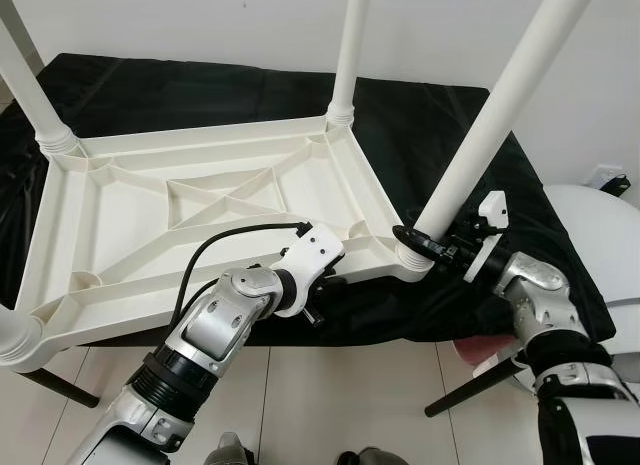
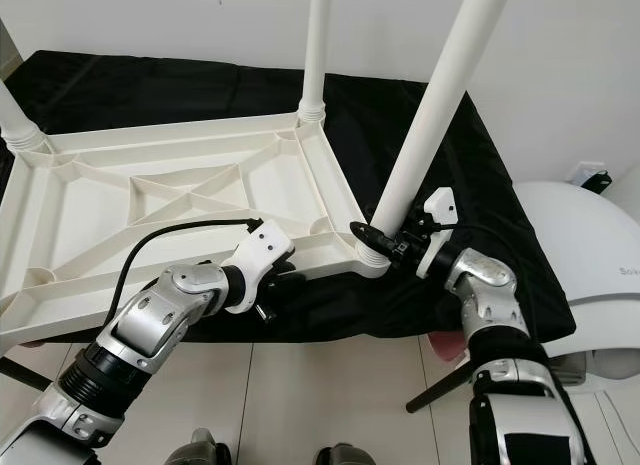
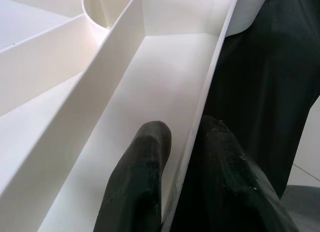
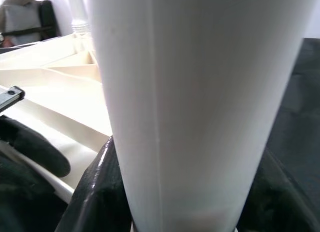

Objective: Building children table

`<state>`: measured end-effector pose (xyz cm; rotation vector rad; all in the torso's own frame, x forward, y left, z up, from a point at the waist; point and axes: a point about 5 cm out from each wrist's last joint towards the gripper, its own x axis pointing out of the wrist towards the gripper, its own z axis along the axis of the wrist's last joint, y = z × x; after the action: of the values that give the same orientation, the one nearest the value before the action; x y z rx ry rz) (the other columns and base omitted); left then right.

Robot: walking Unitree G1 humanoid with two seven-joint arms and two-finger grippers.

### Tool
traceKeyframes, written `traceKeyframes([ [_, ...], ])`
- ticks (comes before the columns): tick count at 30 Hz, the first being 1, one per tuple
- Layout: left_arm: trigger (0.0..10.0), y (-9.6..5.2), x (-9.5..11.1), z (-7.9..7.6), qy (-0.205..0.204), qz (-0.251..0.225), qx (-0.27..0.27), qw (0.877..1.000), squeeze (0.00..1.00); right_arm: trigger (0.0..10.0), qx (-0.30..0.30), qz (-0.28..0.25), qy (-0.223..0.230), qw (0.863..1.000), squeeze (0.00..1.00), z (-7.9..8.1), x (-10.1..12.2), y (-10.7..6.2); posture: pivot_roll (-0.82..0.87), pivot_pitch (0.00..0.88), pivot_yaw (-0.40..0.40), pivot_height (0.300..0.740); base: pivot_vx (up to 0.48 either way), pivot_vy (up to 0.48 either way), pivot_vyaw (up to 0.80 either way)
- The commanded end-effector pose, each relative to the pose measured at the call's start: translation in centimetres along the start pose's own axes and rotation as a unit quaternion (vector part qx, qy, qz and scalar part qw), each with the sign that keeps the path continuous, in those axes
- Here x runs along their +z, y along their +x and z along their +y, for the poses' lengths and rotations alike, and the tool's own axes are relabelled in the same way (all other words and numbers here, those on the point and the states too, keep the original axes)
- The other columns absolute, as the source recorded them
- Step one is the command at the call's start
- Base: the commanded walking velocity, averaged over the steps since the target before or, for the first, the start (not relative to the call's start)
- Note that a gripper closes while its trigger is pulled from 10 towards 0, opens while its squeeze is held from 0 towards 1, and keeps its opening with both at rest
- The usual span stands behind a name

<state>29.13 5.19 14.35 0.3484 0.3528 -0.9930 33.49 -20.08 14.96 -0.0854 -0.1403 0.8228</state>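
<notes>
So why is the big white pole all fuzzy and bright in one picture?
In the right wrist view the table leg sits very close to the camera, so it looks soft and washed out, with the right end effector clamped round its base. The left wrist view is sharper on the tabletop rim, which the left end effector pinches. Both eye views are evenly lit and crisp.

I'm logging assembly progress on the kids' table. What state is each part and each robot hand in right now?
Tabletop: upside down on the black cloth, ribbed underside up.
Far leg: upright in its corner socket.
Left far leg: upright in its socket.
Near-right leg: upright, base at the corner socket.
Left hand: fingers straddling the tabletop's near rim.
Right hand: shut around the near-right leg's base.
</notes>
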Motion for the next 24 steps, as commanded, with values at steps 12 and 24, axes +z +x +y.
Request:
traceKeyframes([
  [12,10.0,-0.1,0.4,-0.5,0.006,-0.004,-0.027,1.000,0.00,0.0,-0.130,-0.032,0.030,0.991,0.00,2.3,-0.4,0.7,-0.02,0.053,-0.065,0.740,0.000,0.000,0.00],
  [24,10.0,-0.3,0.3,-0.6,0.006,-0.003,-0.027,1.000,0.00,0.0,-0.247,-0.019,0.050,0.968,0.00,5.0,-1.5,3.0,-0.01,0.049,-0.069,0.740,0.000,0.000,0.00],
])
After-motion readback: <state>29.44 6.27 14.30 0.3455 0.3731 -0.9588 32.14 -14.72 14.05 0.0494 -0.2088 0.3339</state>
